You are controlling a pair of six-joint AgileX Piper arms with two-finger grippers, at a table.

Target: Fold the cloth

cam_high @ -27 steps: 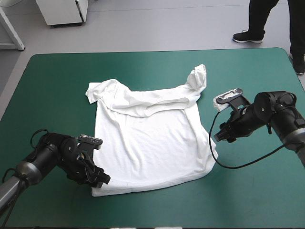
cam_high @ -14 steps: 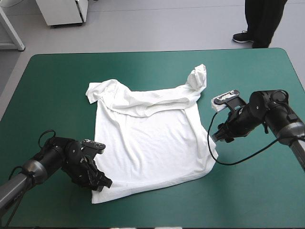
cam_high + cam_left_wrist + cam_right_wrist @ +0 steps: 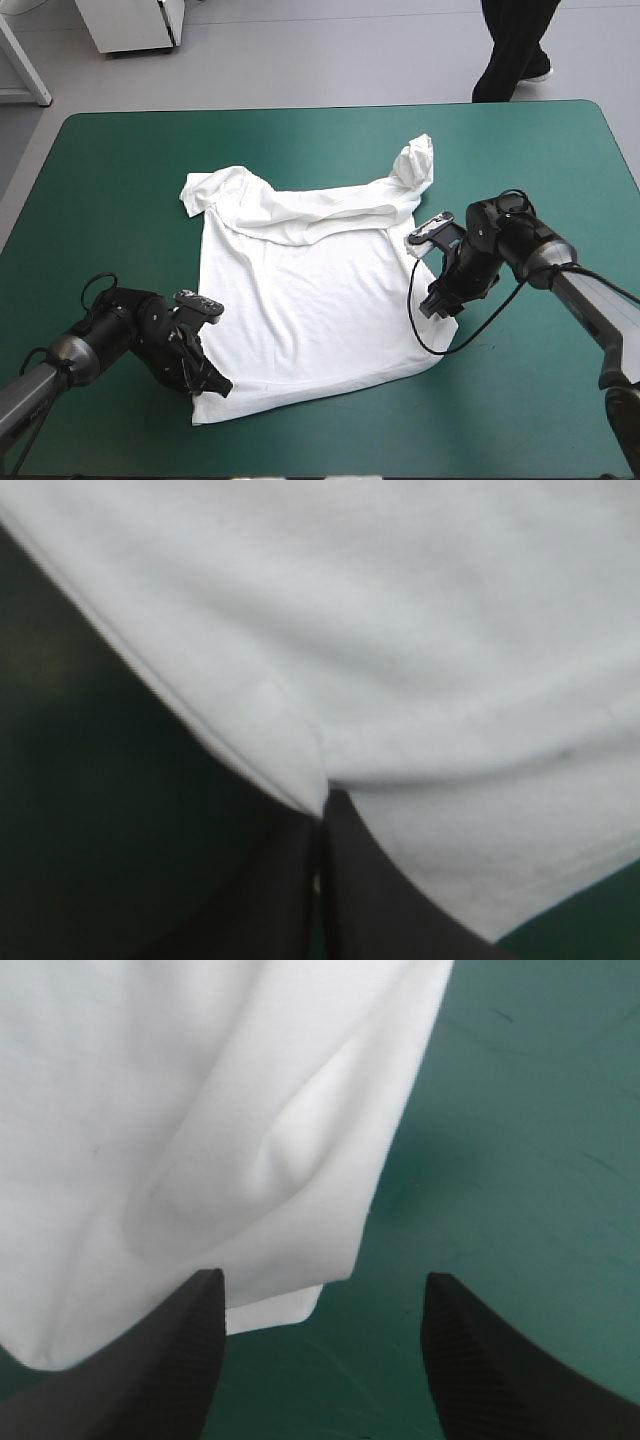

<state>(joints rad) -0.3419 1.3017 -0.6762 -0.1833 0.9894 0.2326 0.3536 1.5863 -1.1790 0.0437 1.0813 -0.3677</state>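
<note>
White T-shirt (image 3: 310, 290) lies spread flat mid-tabletop (image 3: 120, 160) on the teal-green cover, its collar end rumpled. Left end effector (image 3: 216, 384) is pinched closed on the near left hem corner. Right end effector (image 3: 322, 1290) stands spread apart, empty, at the shirt's right edge.

Black jointed arms (image 3: 95, 345), curved fingers (image 3: 170, 1360) (ribbed inside)

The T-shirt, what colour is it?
White all over, no pattern. The T-shirt shows best in the high view.
</note>
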